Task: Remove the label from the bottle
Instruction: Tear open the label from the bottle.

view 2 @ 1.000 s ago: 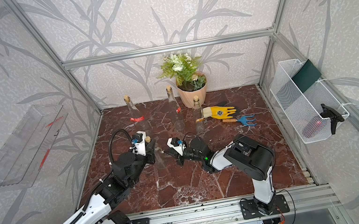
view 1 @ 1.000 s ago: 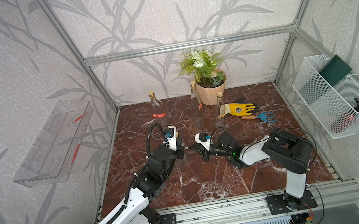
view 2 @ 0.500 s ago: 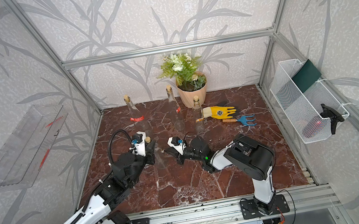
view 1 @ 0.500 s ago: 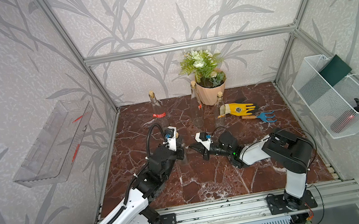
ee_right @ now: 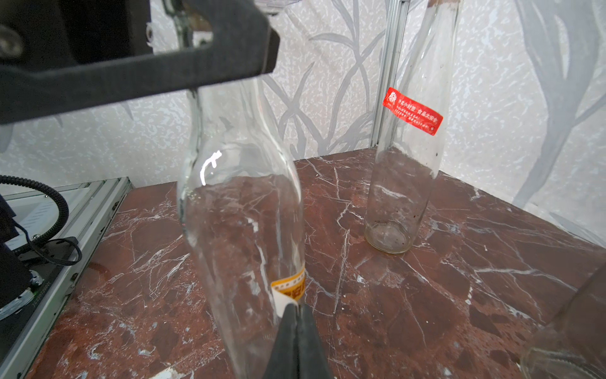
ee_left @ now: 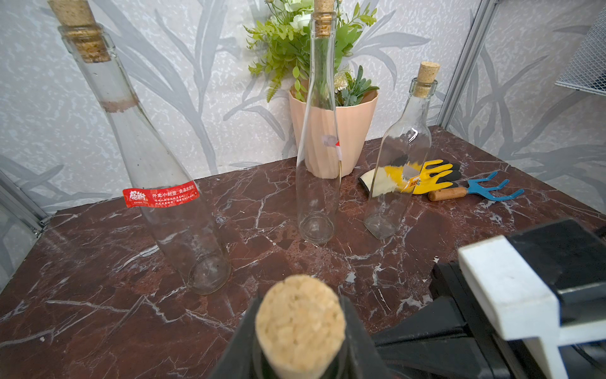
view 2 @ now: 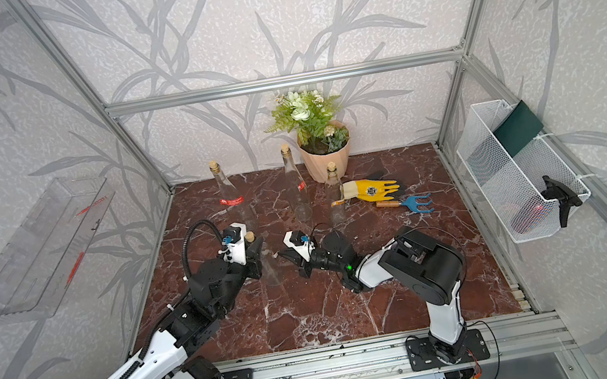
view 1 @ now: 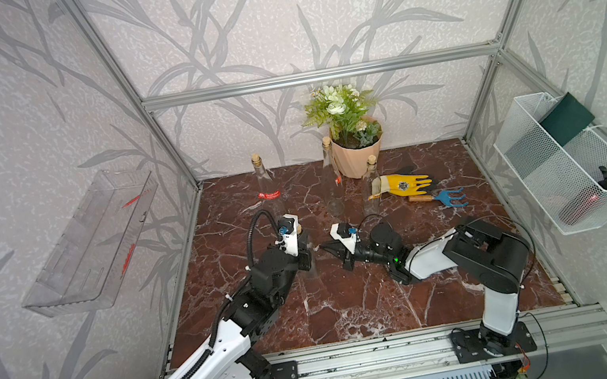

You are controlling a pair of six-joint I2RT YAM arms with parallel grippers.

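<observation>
1. The label (ee_right: 290, 285) is a yellow-orange band low on the bottle (ee_right: 242, 213). One white end looks lifted off the glass, and that free end is the natural place to start a peel.
2. The right gripper (ee_right: 296, 316) comes in low from the side. Its fingertips are pressed fully together with that white end apparently pinched between them, which we judge to be a grip for drawing the label off.
3. The left gripper (ee_left: 298, 343) is closed partway around the bottle's neck, just under the cork (ee_left: 300, 321), with one finger on each side. We read it as the anchor: holding high leaves the body bare and steadies the bottle against the pull.
4. The bottle stands upright between the two grippers, over the front-left part of the table (ee_right: 459, 262). The right fingers hide its base, so we cannot tell whether it rests on the table or is raised.
5. The red-labelled bottle (ee_left: 157, 170) stands apart behind it. The plant pot (ee_left: 359, 131), glove (ee_left: 426, 174) and hand rake (ee_left: 485, 190) lie well apart towards the back, out of the peel's way.
6. Compared with a second ago, we see no change: both arms, both grips and the bottle stand as they did, and the label is not visibly further off.
</observation>
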